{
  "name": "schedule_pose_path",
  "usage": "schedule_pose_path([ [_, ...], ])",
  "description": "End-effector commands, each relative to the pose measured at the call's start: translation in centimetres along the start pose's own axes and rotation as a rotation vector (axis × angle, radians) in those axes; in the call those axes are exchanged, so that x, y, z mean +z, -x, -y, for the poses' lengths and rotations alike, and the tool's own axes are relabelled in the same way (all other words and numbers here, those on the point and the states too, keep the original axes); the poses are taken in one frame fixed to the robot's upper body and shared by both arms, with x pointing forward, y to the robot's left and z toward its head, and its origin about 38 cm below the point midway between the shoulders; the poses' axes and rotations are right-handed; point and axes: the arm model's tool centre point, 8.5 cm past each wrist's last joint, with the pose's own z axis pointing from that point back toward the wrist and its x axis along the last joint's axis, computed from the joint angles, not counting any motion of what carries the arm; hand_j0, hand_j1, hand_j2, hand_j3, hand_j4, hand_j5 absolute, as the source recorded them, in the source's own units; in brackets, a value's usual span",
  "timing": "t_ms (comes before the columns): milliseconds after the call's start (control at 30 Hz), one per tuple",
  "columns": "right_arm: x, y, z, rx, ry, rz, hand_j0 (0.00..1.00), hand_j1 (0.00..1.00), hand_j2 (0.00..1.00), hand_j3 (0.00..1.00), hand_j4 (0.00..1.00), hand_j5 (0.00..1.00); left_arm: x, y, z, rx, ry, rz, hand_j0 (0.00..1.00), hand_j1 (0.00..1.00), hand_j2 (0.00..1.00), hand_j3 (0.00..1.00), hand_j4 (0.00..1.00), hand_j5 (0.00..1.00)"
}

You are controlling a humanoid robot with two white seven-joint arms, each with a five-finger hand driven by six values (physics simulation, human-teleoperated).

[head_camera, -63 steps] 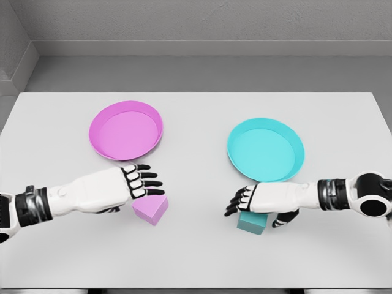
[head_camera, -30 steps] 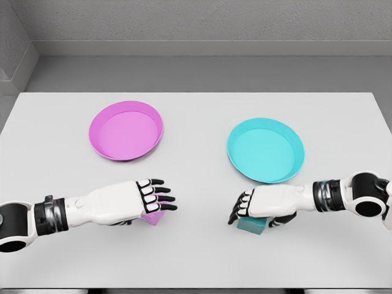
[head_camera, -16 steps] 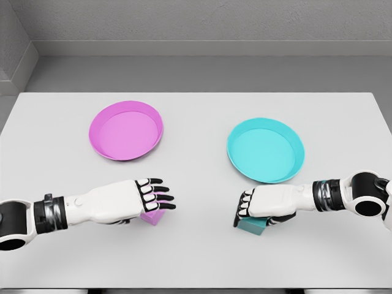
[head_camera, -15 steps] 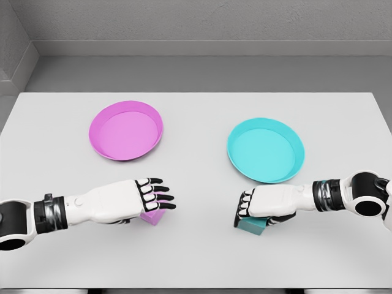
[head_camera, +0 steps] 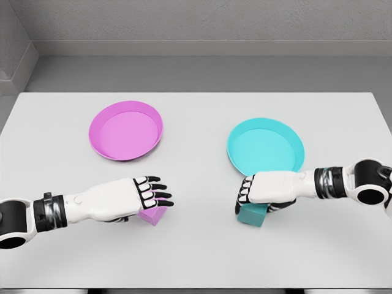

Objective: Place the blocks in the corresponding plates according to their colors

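White table lies bare between left hand, fingers spread over pink block, and right hand clasping teal block.

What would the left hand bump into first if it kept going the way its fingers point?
Probably the teal block under the right hand. The left hand points right across the table, and nothing lies between, though its height is hard to judge.
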Motion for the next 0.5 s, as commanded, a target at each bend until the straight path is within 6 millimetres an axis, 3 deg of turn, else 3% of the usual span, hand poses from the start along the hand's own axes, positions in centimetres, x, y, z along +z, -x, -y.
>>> schedule_pose_path([
  [0, 0.1, 0.1, 0.3, -0.003, 0.009, -0.002, 0.68, 0.68, 0.68, 0.68, 0.68, 0.68, 0.0, 0.0, 0.0, 0.006, -0.004, -0.001, 1.00, 1.00, 1.00, 1.00, 1.00, 1.00],
  [467, 0.9, 0.8, 2.2, 0.031, 0.033, -0.026, 0.67, 0.67, 0.67, 0.67, 0.67, 0.67, -0.8, 0.0, 0.2, 0.024, -0.023, 0.001, 1.00, 1.00, 1.00, 1.00, 1.00, 1.00],
])
